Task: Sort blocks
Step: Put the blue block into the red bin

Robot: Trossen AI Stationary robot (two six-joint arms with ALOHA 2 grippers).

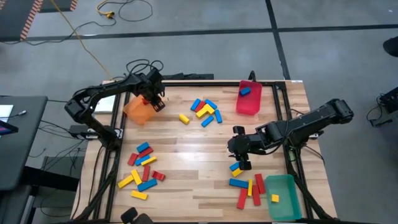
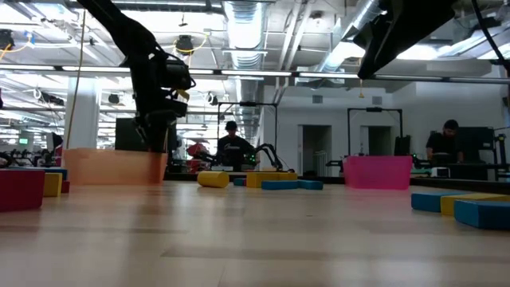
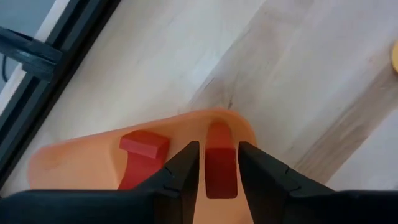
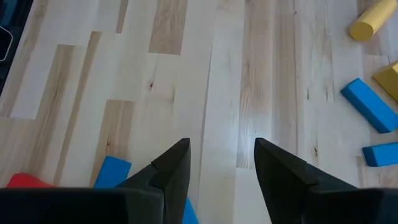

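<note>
Hovering over the orange bin at about 10 o'clock on the bench, the left pincer has its fingers narrowly parted around a red block that sits inside next to another red one. Right pincer hangs open and empty near 4 o'clock. Other blocks lie scattered across the wood, mostly at 12, 5 and 7.
</note>
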